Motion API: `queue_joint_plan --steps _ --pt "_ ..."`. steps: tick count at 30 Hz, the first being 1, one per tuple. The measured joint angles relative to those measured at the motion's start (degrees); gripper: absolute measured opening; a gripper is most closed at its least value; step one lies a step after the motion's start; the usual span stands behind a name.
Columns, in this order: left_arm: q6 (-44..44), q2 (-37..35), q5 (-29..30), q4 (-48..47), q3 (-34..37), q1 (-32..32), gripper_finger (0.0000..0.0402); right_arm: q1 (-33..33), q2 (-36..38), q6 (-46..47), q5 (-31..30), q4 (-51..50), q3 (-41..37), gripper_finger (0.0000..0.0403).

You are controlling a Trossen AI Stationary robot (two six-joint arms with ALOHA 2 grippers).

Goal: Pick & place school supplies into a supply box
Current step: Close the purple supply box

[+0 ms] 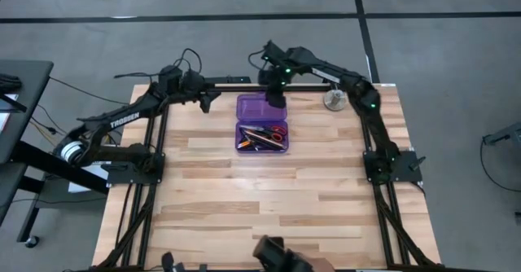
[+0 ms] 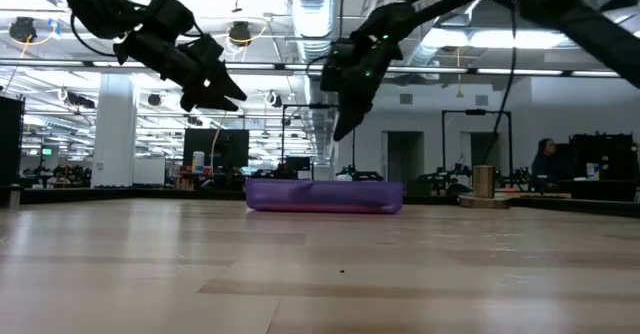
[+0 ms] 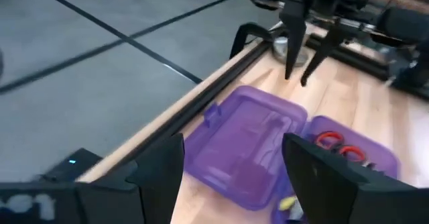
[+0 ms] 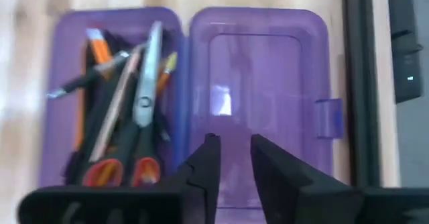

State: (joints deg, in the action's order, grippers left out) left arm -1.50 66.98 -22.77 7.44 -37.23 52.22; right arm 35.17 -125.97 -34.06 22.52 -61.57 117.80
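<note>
Purple translucent plastic pencil case (image 1: pixel 262 124) lies open at the far middle of your wooden table (image 1: pixel 260 199), lid flat toward the far edge. Orange pencils (image 4: pixel 99 46), slim black pens (image 4: pixel 80 84) and the red-and-black-handled scissors (image 4: pixel 137 127) already lie in its near tray; no supplies show loose on the boards, so likely only closing the lid is left. Your right gripper (image 4: pixel 231 153) hovers above the open lid, fingers slightly apart, holding nothing. Your left gripper (image 3: pixel 231 167) waits raised to the case's left, fingers spread, empty.
</note>
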Motion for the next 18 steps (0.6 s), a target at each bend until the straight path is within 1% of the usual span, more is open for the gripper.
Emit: queue_joint_plan --steps 3,5,8,11,13,18 --pt "2.38 0.97 0.06 0.26 -0.02 0.65 0.0239 -0.95 -4.21 -2.1 -3.16 -1.74 5.38 0.0094" --pt "2.4 2.65 -0.29 2.4 -0.04 1.68 0.0239 -1.26 -6.5 -2.57 -6.25 -2.12 8.18 0.0111" --pt "2.09 6.59 -3.43 5.43 -0.04 4.26 0.0239 -1.85 -8.9 -4.13 -10.1 -3.01 10.85 0.0132" --pt "1.58 11.34 -7.65 8.57 -0.04 6.74 0.0239 -2.17 -10.38 -5.55 -11.15 -4.94 12.85 0.0146" --pt "1.15 14.84 -9.18 10.62 -0.04 7.98 0.0239 -2.03 -10.98 -5.86 -11.42 -5.19 13.81 0.0153" --pt "0.88 21.68 -9.91 16.03 -0.09 9.31 0.0239 0.0 -11.26 -5.88 -12.2 -4.62 13.94 0.017"
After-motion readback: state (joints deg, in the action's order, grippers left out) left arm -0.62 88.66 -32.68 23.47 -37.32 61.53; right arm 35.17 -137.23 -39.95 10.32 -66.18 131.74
